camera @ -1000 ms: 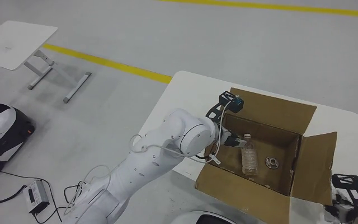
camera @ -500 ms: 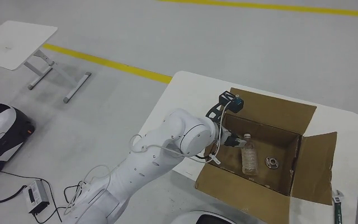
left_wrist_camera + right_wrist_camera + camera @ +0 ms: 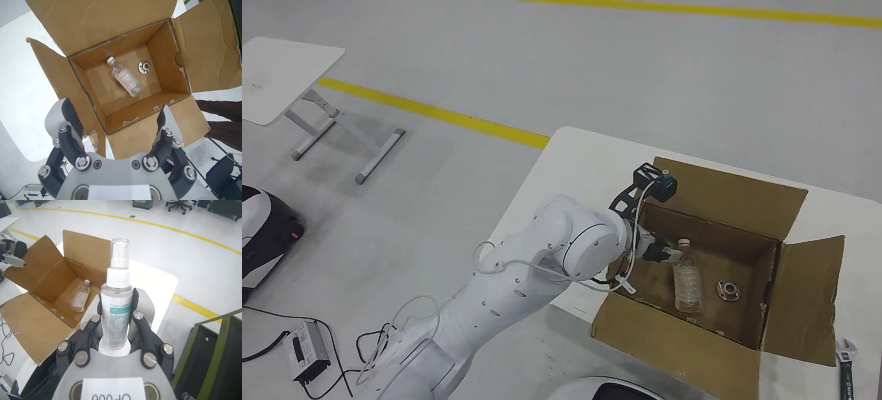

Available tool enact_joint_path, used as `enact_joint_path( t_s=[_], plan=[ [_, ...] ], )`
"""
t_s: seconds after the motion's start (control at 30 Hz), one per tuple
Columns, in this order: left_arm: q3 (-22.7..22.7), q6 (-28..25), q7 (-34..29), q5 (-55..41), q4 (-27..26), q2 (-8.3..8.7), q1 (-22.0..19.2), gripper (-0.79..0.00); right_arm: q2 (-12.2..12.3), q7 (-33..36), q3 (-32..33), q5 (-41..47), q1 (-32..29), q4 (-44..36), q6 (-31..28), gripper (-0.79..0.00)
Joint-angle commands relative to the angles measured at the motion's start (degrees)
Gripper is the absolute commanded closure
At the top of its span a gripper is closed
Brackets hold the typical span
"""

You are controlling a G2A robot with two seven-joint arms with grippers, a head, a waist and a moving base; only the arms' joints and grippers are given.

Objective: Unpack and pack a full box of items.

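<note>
The right gripper [image 3: 116, 306] is clamped on an upright spray bottle [image 3: 116, 291], held outside the box [image 3: 143, 132]. The left gripper [image 3: 117, 115] hangs above it, jaws apart. A plastic bottle [image 3: 124, 79] and metal flange [image 3: 144, 67] lie inside (not touching), so packing looks under way.

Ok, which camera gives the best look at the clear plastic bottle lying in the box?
The left wrist view: it looks straight down into the box, showing the plastic bottle whole, cap to base. The top view shows it small; the right wrist view, slanted and farther off.
</note>
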Motion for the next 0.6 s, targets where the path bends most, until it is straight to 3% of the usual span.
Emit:
enact_joint_path(
  t_s=[0.0, 0.3, 0.4, 0.57],
  plan=[
    [-1.36, -0.64, 1.31, 1.40, -1.90, 0.32, 1.00, -0.785, 0.23, -0.72, -1.48, 0.78, 0.80, 0.00, -0.27, 0.000],
    [-10.46, 0.43, 3.17, 6.14, -8.71, 1.76, 6.19, -0.785, 1.51, 2.68, -15.64, 2.83, 8.85, 0.00, 3.62, 0.000],
    [-12.93, 1.42, 3.05, 7.50, -9.61, 2.10, 7.78, -0.785, 1.60, 3.90, -21.94, 2.02, 10.85, 0.00, 8.50, 0.000],
    [-12.93, 1.42, 3.05, 7.50, -9.61, 2.10, 7.78, -0.785, 1.47, 4.16, -31.36, -6.73, 13.56, 1.71, 19.05, 0.000]
  ],
)
